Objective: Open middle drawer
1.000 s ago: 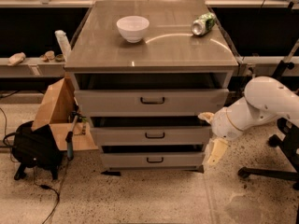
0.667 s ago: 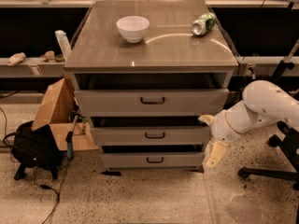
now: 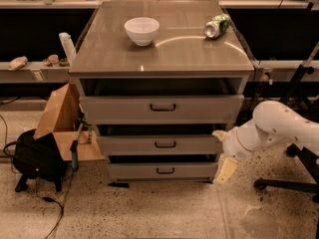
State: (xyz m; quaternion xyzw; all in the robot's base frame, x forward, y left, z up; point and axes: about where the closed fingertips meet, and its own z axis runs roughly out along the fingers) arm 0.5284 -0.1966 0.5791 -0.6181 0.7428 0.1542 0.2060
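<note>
- In the camera view, the middle drawer (image 3: 129, 145) is the second of three in the grey cabinet (image 3: 99, 59). It sits below the top drawer (image 3: 114, 109), which has the tallest front, and above the bottom drawer (image 3: 129, 171).
- Its front is flat, pale grey and of medium height, with a small dark bar handle (image 3: 165, 144) at the centre. A dark gap runs above the front, and we see nothing of its inside.
- The gripper (image 3: 222, 151) hangs just beside the right end of the middle drawer's front, on a white arm (image 3: 279, 126) that reaches in from the right. Its two cream fingers (image 3: 226, 169) are spread wide and hold nothing. The handle is well to their left.
- On the cabinet top stand a white bowl (image 3: 142, 30) and a green can (image 3: 217, 26) lying on its side.
- Compared with a second ago, the arm is lower and the gripper is a little closer to the cabinet. The middle drawer's front has not shifted, and the bowl and can lie as before.
</note>
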